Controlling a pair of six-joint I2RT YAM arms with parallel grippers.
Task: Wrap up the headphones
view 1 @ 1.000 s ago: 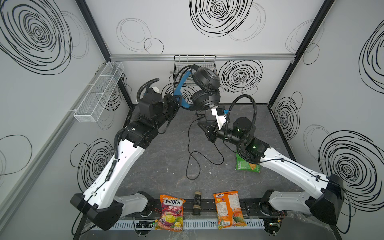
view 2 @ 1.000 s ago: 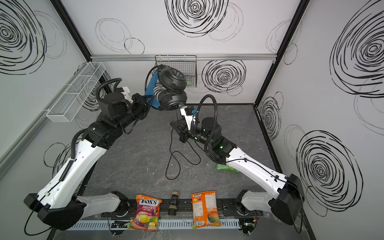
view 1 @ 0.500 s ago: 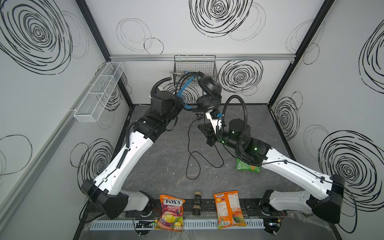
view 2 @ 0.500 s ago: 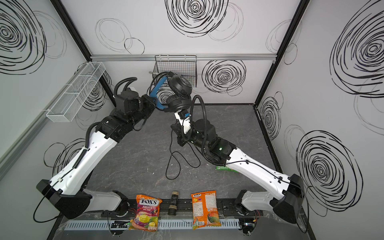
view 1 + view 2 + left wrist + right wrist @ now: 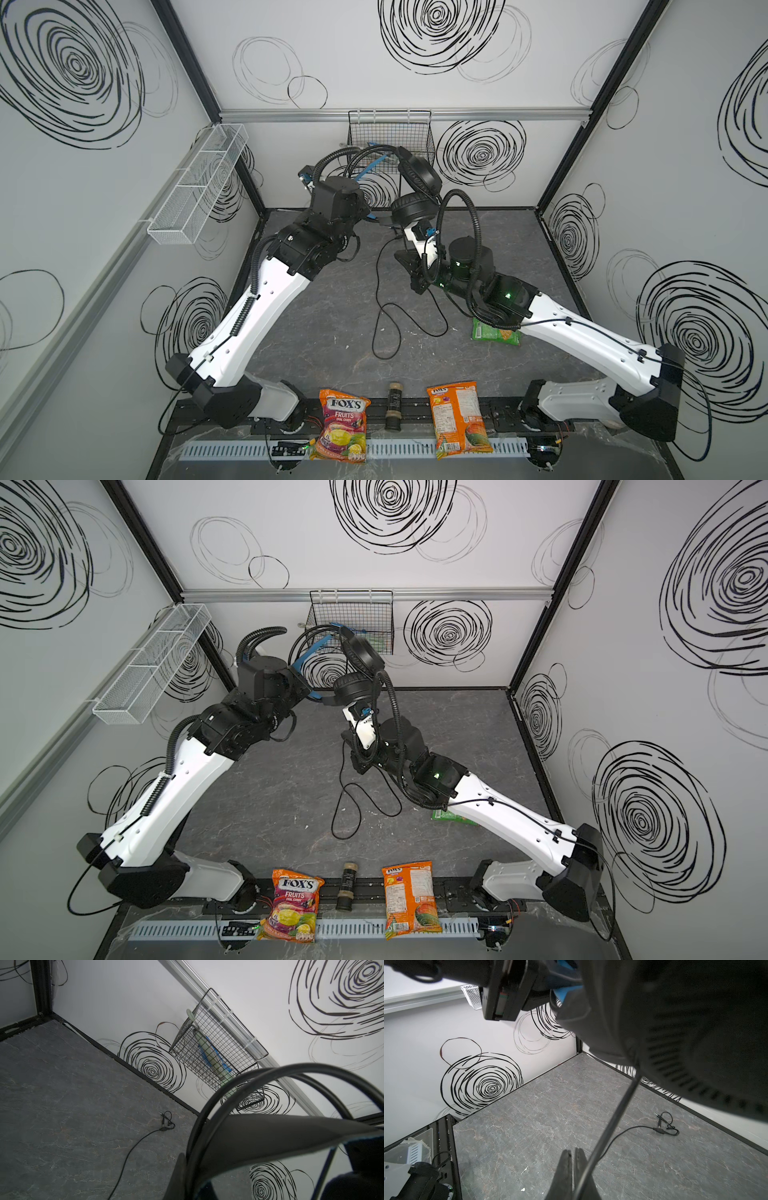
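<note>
Left gripper (image 5: 368, 212) clamping headband (image 5: 198, 1126) at twelve o'clock; right gripper (image 5: 572, 1155) pinching cable (image 5: 618, 1109).
Headphones (image 5: 419, 174) seeming light, cable limp: likely best pinched near earcup (image 5: 413, 210).

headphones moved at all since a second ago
Yes: the headphones dropped slightly in a top view and are now lower against the wire basket.

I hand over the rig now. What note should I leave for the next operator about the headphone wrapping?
Left gripper: shut on the headphones, held up above the table.
Right gripper: shut; the cable runs close beside it, grip unclear.
Done: headphones lifted.
To do: no winding visible; the cable lies loose on the table, plug end free.
</note>
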